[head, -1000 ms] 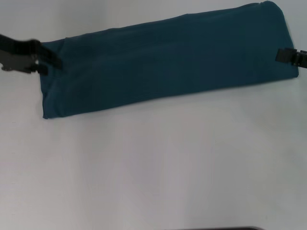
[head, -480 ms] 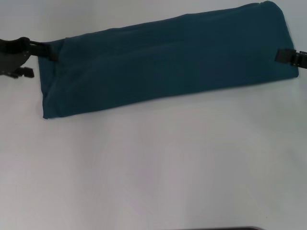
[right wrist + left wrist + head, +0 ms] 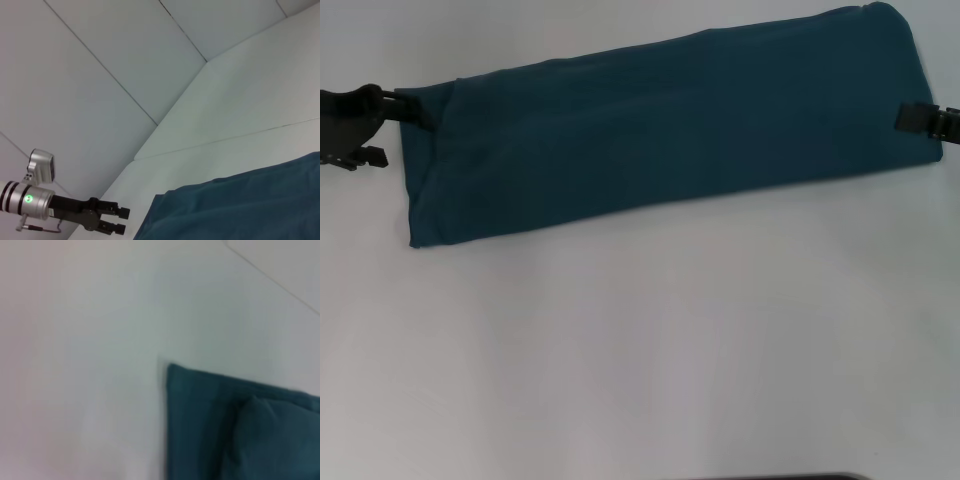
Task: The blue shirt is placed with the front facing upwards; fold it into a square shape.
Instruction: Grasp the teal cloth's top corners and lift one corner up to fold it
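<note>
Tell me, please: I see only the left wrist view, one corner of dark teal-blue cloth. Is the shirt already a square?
Observer: No. The head view shows the dark teal-blue cotton shirt as one long narrow band across the white table.
Operator: Where is the left end effector?
Observer: The right wrist view shows the left end effector beside the band's left end, open, holding nothing.
Operator: And the right one?
Observer: The right end effector sits at the band's right edge.

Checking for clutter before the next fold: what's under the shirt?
Only white table shows around the shirt, which lies flat as a long folded band. Whatever is beneath it, including its printed front, is covered.
</note>
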Robot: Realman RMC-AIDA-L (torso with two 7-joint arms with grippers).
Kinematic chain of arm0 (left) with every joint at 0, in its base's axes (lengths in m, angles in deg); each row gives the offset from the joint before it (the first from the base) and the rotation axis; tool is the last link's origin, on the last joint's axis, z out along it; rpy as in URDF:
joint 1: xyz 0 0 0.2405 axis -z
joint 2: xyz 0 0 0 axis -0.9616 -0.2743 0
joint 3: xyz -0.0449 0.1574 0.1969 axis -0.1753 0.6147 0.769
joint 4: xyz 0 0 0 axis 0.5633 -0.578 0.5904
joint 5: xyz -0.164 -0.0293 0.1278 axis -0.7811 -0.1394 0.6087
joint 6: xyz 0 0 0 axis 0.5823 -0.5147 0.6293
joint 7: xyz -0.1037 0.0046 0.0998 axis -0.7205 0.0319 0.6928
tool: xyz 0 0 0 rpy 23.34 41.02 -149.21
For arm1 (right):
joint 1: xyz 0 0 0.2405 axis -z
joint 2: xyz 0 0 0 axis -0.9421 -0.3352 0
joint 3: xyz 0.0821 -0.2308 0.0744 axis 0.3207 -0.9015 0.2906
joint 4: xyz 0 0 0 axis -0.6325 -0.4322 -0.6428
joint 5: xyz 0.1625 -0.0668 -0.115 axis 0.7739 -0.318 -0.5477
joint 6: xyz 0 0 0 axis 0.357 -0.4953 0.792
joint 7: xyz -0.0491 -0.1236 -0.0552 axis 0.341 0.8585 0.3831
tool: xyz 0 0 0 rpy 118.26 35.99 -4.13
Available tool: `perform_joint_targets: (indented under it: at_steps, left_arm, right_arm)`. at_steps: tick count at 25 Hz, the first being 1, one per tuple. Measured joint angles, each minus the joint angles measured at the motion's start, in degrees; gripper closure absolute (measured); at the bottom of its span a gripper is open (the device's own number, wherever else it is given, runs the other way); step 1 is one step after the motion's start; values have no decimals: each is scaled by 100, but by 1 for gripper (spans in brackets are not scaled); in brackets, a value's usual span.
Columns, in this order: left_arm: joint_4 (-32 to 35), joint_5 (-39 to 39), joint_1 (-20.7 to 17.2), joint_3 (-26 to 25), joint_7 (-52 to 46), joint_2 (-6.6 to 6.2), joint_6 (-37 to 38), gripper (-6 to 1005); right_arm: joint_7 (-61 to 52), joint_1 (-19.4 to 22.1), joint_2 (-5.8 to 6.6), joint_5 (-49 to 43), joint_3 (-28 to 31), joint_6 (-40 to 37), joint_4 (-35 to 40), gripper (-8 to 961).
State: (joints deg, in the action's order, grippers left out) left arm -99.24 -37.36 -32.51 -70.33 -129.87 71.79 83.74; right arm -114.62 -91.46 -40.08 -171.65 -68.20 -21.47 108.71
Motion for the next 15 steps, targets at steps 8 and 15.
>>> perform_joint_targets:
  at_steps: [8, 15]
  left_arm:
    - [150, 46, -42, 8, 81, 149, -380, 139]
    - [151, 54, -50, 23, 110, 194, -458, 138]
  right_arm:
    - [-7, 6, 6, 2, 24, 5, 0, 23]
    - [-31, -4, 15, 2, 21, 4, 0, 22]
